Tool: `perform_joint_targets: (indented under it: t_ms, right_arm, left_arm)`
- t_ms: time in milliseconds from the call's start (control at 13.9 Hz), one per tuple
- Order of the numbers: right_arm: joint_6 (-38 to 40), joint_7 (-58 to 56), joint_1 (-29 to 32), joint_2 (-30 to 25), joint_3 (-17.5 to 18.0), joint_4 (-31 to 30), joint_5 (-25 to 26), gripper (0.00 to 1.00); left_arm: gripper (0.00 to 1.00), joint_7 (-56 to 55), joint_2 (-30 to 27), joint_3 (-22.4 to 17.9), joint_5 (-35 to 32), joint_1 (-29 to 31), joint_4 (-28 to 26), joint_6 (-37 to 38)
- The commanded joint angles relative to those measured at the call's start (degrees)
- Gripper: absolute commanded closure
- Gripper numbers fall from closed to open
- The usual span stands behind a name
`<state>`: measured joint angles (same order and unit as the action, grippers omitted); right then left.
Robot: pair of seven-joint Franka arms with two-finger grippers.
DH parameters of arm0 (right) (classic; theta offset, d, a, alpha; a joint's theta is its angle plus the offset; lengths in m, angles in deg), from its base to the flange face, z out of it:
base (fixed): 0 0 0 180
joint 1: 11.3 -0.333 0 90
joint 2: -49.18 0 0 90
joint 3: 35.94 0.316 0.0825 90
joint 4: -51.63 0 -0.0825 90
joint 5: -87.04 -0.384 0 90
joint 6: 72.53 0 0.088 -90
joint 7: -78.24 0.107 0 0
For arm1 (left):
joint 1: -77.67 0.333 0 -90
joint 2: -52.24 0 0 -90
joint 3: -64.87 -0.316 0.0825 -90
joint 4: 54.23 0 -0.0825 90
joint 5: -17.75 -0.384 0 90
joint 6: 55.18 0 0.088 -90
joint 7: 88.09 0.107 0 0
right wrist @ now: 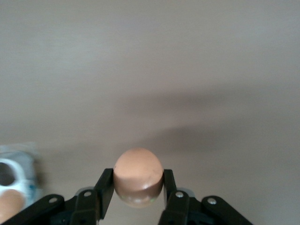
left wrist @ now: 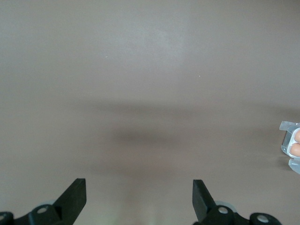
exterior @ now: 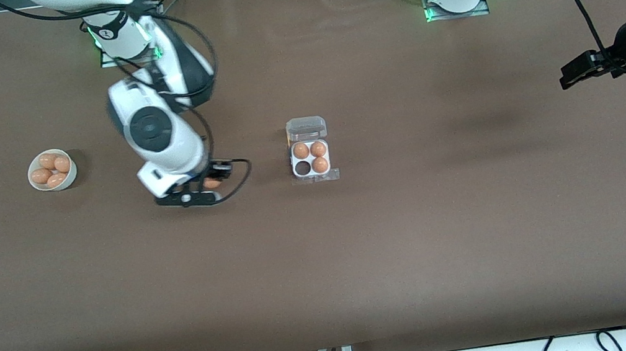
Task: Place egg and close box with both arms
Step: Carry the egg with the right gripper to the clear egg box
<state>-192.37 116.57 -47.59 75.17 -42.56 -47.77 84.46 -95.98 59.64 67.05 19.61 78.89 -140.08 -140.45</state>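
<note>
My right tool (exterior: 212, 183) hangs over the bare counter (exterior: 424, 245) between the white bowl (exterior: 52, 170) of spare eggs and the box (exterior: 311, 157), clamped on the egg (right wrist: 138, 176), a smooth orange-brown oval seated between the fingers. The box, toward my left arm's end from that tool, lies open: three cells filled, one dark and empty. Placing and closing remain, I judge. My left tool (exterior: 576, 71) waits, spread wide and empty.

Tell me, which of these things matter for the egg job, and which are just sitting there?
In the job:
- egg, clamped in the right gripper over bare table
- box, lid open, one cell empty
- left gripper, open, waiting

Just there:
- bowl of spare eggs
</note>
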Motion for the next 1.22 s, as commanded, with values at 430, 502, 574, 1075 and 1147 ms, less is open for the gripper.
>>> perform_joint_targets:
  t_ms: [430, 502, 574, 1075, 1147]
  right_arm:
    - [1.46, 17.83, -9.05, 15.14, 2.31, 19.33, -0.59, 0.69]
    - [1.29, 18.0, -9.14, 15.23, 2.66, 19.51, -1.11, 0.69]
    - [0.94, 18.27, -9.14, 15.23, 3.18, 19.51, -1.99, 0.69]
    - [0.23, 18.53, -9.14, 17.78, 4.24, 21.88, -4.19, 0.69]
    - [0.23, 18.53, -9.14, 18.13, 4.24, 21.88, -4.19, 0.68]
  left_arm:
    - [0.0, 1.03, 0.6, 0.02, 1.13, 0.19, 1.82, 1.33]
    - [0.0, 1.03, 0.6, -0.07, 1.13, 0.19, 1.82, 1.33]
    - [0.0, 1.03, 0.6, -0.07, 1.13, 0.19, 1.82, 1.42]
    - [0.0, 0.85, 0.43, -0.07, 1.04, 0.1, 1.82, 1.33]
    - [0.0, 0.94, 0.43, -0.07, 1.04, 0.1, 1.82, 1.42]
